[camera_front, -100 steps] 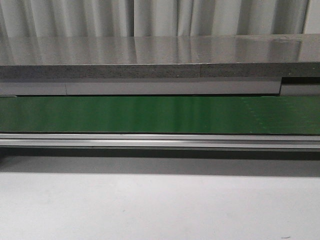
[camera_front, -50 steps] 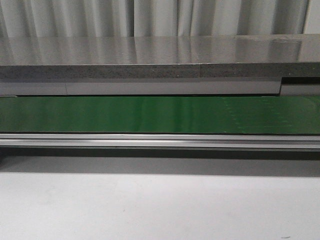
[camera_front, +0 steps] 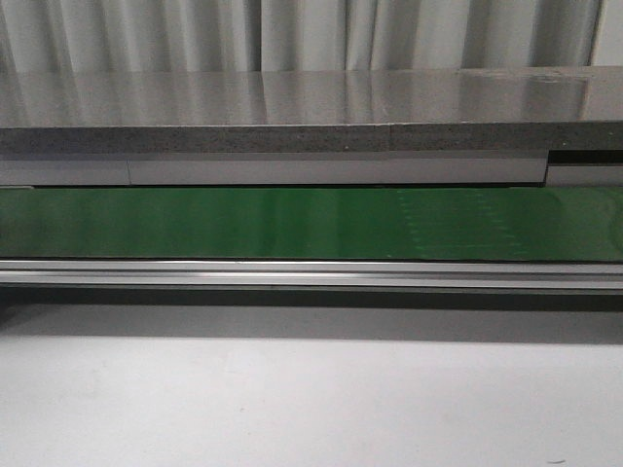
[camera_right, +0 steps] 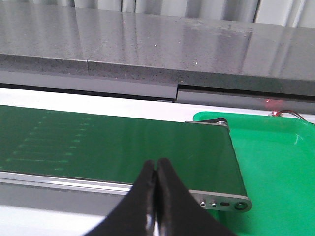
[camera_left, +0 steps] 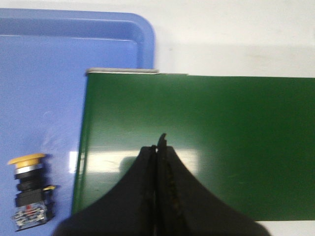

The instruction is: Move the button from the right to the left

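The button (camera_left: 28, 191), with a yellow-orange cap on a black body, lies on its side in a blue tray (camera_left: 44, 98) in the left wrist view. My left gripper (camera_left: 158, 147) is shut and empty, over the end of the green conveyor belt (camera_left: 206, 147), beside the tray. My right gripper (camera_right: 156, 167) is shut and empty, above the front rail of the belt (camera_right: 123, 142) near its other end. Neither gripper shows in the front view.
A green tray (camera_right: 275, 167) sits past the belt's end in the right wrist view. The belt (camera_front: 311, 222) runs across the front view, with a grey stone counter (camera_front: 292, 107) behind it and a white table (camera_front: 311, 399) in front.
Faint pale marks on the belt's surface have drifted left in the front view. Nothing else has moved.
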You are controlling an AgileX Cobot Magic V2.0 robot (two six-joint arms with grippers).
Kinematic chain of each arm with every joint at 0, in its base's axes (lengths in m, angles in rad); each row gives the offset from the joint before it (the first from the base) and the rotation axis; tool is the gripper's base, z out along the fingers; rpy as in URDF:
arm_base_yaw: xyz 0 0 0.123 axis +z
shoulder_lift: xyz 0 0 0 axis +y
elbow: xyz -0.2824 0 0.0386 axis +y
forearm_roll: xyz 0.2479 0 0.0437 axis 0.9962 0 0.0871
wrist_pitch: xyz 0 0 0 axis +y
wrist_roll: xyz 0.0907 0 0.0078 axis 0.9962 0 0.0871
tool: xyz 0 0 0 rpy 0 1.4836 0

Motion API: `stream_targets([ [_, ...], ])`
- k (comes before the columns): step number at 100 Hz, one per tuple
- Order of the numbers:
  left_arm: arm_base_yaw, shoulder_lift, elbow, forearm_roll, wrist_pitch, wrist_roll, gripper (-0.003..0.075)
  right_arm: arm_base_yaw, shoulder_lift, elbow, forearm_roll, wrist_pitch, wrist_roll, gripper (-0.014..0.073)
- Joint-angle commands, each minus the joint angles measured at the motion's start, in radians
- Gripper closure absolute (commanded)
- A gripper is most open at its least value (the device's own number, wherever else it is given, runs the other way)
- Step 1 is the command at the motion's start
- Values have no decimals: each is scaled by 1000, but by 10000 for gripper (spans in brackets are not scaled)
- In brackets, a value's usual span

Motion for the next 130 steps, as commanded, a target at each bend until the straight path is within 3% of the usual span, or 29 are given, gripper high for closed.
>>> stream_targets([
  [1,-62,-59,-27,-20,-65,-29,741,-1,12,-26,1,-83,-6,661],
  [37,-235,-248,153,-27,-171,-59,741,-1,12,-26,1,-83,-6,661],
  [73,-240,-584,425,-46,-277,-62,741,-1,12,-26,1,-83,-6,661],
  [130,-240,-985,687,-44,-287,-62,741,-1,12,-26,1,-83,-6,661],
])
